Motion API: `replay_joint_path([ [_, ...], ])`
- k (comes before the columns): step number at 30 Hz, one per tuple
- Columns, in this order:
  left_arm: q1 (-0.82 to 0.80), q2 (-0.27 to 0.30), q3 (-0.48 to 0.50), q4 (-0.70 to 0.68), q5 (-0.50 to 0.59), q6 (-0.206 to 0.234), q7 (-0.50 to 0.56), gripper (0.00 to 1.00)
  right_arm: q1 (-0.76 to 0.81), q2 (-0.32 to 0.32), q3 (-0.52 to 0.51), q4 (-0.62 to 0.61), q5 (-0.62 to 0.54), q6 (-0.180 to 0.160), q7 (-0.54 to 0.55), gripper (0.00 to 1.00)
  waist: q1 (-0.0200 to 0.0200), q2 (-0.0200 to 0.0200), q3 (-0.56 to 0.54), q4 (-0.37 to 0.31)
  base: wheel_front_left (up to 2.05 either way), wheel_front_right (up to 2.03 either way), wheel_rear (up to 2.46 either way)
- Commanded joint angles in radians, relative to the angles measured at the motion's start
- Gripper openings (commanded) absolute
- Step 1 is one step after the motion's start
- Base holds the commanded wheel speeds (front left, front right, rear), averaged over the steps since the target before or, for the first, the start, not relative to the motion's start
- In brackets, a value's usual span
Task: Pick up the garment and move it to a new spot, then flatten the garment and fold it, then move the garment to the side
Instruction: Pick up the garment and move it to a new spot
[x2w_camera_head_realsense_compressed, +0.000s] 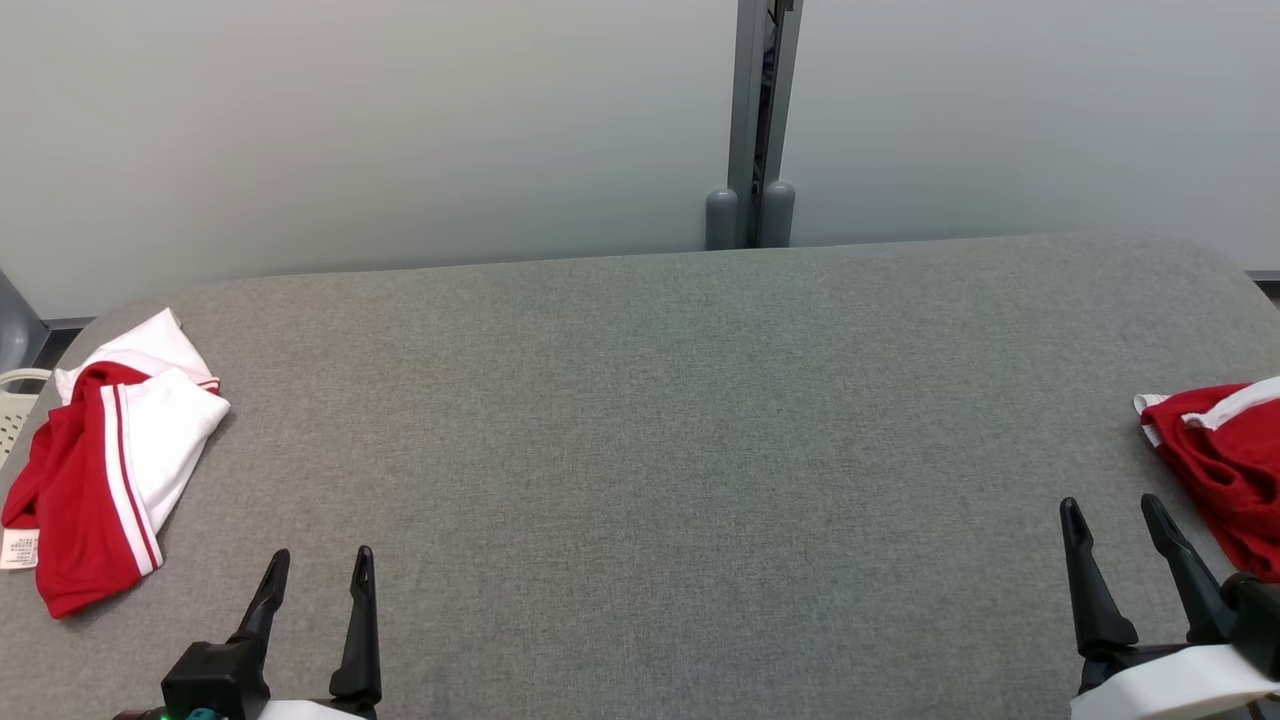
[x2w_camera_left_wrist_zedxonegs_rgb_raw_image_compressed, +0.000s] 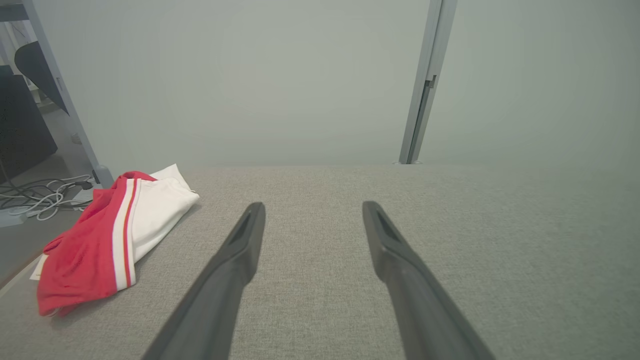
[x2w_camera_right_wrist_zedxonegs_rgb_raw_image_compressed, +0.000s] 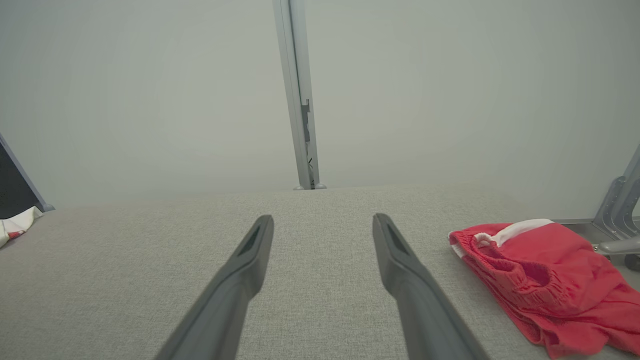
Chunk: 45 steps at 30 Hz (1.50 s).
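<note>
Two red-and-white garments lie on the grey table (x2w_camera_head_realsense_compressed: 650, 430). One garment (x2w_camera_head_realsense_compressed: 110, 460) (x2w_camera_left_wrist_zedxonegs_rgb_raw_image_compressed: 115, 235) is crumpled at the far left edge, red with white stripes and a white panel. The other garment (x2w_camera_head_realsense_compressed: 1225, 460) (x2w_camera_right_wrist_zedxonegs_rgb_raw_image_compressed: 545, 280), mostly red with an elastic waistband, is bunched at the far right edge. My left gripper (x2w_camera_head_realsense_compressed: 320, 562) (x2w_camera_left_wrist_zedxonegs_rgb_raw_image_compressed: 312, 210) is open above the near left of the table, to the right of the left garment. My right gripper (x2w_camera_head_realsense_compressed: 1110, 510) (x2w_camera_right_wrist_zedxonegs_rgb_raw_image_compressed: 322, 222) is open near the front right, just left of the right garment. Neither gripper touches cloth.
A pale wall with a grey vertical post (x2w_camera_head_realsense_compressed: 755, 120) stands behind the table. A white basket rim (x2w_camera_head_realsense_compressed: 15, 400) shows past the table's left edge. Cables (x2w_camera_left_wrist_zedxonegs_rgb_raw_image_compressed: 40, 197) lie on the floor at the left. A grey metal frame (x2w_camera_right_wrist_zedxonegs_rgb_raw_image_compressed: 620, 215) stands beyond the right edge.
</note>
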<state>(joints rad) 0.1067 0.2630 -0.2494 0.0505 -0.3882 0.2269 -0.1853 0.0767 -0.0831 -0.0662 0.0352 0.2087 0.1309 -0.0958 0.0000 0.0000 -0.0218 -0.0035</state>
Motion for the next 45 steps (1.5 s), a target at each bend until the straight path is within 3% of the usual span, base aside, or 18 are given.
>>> replay_joint_path([
  [1, -0.001, 0.004, -0.001, 0.0, -0.006, 0.003, -0.001, 1.0, 0.009, -0.005, -0.005, -0.006, -0.004, 0.0, 0.003, 1.0, 0.0, 0.0, 0.0, 0.002, 0.0, 0.0, 0.0],
  [9, -0.023, 0.008, -0.005, 0.003, -0.008, -0.003, 0.002, 1.0, 0.014, 0.001, -0.014, -0.014, -0.007, 0.0, 0.006, 1.0, 0.0, 0.0, 0.0, 0.042, 0.0, 0.0, 0.0],
  [30, -0.143, -0.005, -0.001, 0.079, -0.033, -0.033, -0.033, 1.0, 0.011, 0.012, 0.026, -0.063, -0.008, 0.0, 0.027, 1.0, 0.0, 0.0, -0.005, 0.365, 0.0, 0.0, 0.0],
  [45, -0.142, 0.001, -0.003, 0.098, -0.042, -0.035, -0.045, 1.0, 0.009, 0.018, 0.033, -0.043, -0.007, 0.0, 0.022, 1.0, 0.0, 0.0, -0.013, 0.403, 0.0, 0.0, 0.0],
])
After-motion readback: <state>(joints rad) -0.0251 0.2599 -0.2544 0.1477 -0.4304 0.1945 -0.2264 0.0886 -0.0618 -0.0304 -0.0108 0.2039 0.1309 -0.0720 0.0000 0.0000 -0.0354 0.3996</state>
